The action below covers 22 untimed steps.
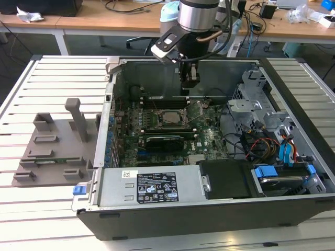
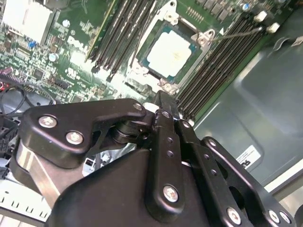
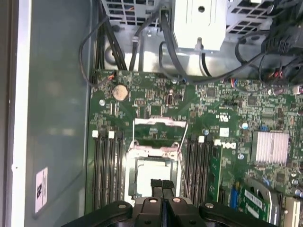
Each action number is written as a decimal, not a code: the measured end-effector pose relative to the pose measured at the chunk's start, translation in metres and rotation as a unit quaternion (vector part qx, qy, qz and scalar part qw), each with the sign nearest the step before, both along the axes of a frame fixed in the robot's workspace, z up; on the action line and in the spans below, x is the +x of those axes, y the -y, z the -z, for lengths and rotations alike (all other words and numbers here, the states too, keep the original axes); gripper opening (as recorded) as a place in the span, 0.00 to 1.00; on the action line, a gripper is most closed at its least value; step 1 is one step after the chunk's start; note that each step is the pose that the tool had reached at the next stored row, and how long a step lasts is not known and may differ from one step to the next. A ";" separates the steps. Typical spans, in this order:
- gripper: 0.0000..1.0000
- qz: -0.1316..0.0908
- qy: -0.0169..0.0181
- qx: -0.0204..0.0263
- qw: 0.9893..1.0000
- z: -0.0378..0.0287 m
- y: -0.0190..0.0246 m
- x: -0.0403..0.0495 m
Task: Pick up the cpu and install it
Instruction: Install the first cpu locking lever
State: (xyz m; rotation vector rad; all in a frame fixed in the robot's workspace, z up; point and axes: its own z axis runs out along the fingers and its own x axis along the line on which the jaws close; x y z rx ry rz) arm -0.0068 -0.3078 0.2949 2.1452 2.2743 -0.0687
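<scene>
The cpu (image 1: 170, 118), a flat silver square, lies in the black socket on the green motherboard (image 1: 209, 138) inside the open computer case. Both wrist views look down on it, the cpu (image 2: 169, 54) pale in its frame, the cpu (image 3: 147, 176) partly covered by my fingertips. The socket's metal load plate (image 3: 159, 129) stands flipped open beside it, with the thin lever (image 3: 182, 156) raised. My gripper (image 1: 189, 83) hangs a little above and behind the socket. Its black fingers (image 3: 156, 185) are pressed together with nothing between them.
Memory slots (image 3: 108, 165) flank the socket on both sides. A grey plastic tray (image 1: 52, 146) lies outside the case at the exterior view's left. A metal drive cage (image 1: 251, 99) and cables (image 1: 261, 144) fill the case's right side, a labelled power supply (image 1: 152, 185) the front.
</scene>
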 end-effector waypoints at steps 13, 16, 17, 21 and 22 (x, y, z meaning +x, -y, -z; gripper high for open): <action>0.11 0.000 0.000 0.000 1.000 0.0002 -0.0002 0.0275; 0.11 0.000 0.000 0.000 1.000 0.0003 -0.0002 0.0332; 0.11 0.000 0.000 0.000 1.000 0.0003 -0.0003 0.0350; 0.11 0.000 -0.001 0.000 1.000 0.0004 -0.0003 0.0416; 0.11 0.000 0.000 0.000 1.000 0.0004 -0.0002 0.0430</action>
